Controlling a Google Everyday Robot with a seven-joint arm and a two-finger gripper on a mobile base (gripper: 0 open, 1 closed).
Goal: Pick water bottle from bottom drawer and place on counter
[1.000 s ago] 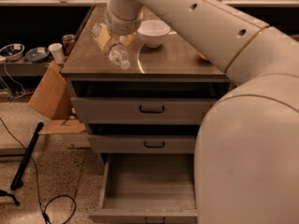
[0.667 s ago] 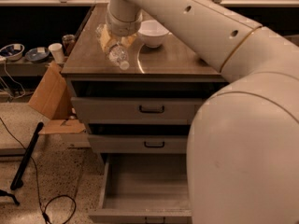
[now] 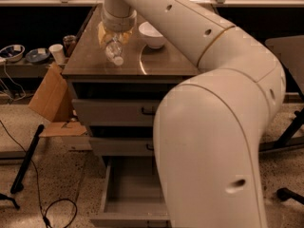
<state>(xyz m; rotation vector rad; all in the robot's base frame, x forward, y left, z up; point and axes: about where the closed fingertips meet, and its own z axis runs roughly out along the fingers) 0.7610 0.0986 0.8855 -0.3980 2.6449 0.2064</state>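
Note:
My gripper (image 3: 114, 39) hangs over the left part of the counter (image 3: 90, 61), fingers pointing down. It is shut on the water bottle (image 3: 114, 52), a small clear ribbed bottle that tilts down toward me with its white cap lowest, just above the counter top. The bottom drawer (image 3: 128, 194) stands pulled open below, its flat grey floor bare. My large white arm covers the right half of the cabinet and of the drawer.
A white bowl (image 3: 152, 34) sits on the counter right of the gripper, by a pale curved arc. Two grey drawers (image 3: 114, 112) with black handles are above the open one. Cardboard (image 3: 50, 99), a black pole and cables lie at left; cups and bowls sit on a low shelf (image 3: 23, 56).
My arm has swung further across the view, covering more of the cabinet and drawer. The gripper and bottle stay over the left of the counter, slightly lower.

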